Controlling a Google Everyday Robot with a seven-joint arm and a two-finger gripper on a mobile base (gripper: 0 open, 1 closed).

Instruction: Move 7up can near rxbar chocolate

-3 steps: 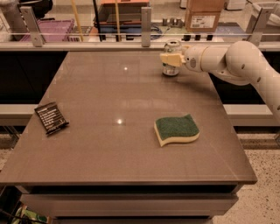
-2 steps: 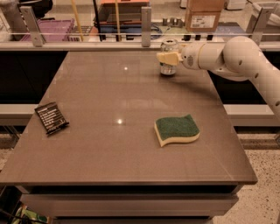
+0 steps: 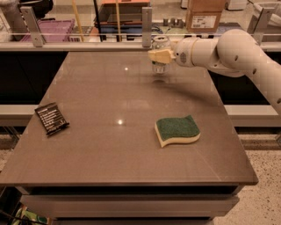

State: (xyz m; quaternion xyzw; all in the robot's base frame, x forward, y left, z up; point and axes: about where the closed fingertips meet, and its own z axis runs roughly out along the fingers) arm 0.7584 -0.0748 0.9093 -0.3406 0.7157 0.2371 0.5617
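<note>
The 7up can (image 3: 160,44), a small silvery can, is upright at the far middle of the brown table (image 3: 131,145), lifted a little above the top. My gripper (image 3: 160,56) reaches in from the right on a white arm and is shut on the can. The rxbar chocolate (image 3: 51,118), a flat black wrapper with white text, lies near the table's left edge, far from the can.
A green-and-yellow wavy sponge (image 3: 177,130) lies on the right half of the table. A glass rail with metal posts (image 3: 146,21) runs along the far edge. A cardboard box (image 3: 205,13) and a purple crate (image 3: 52,30) stand beyond it.
My gripper has carried the can to the left along the far part of the table and lifted it slightly. The bar and sponge have not moved.
</note>
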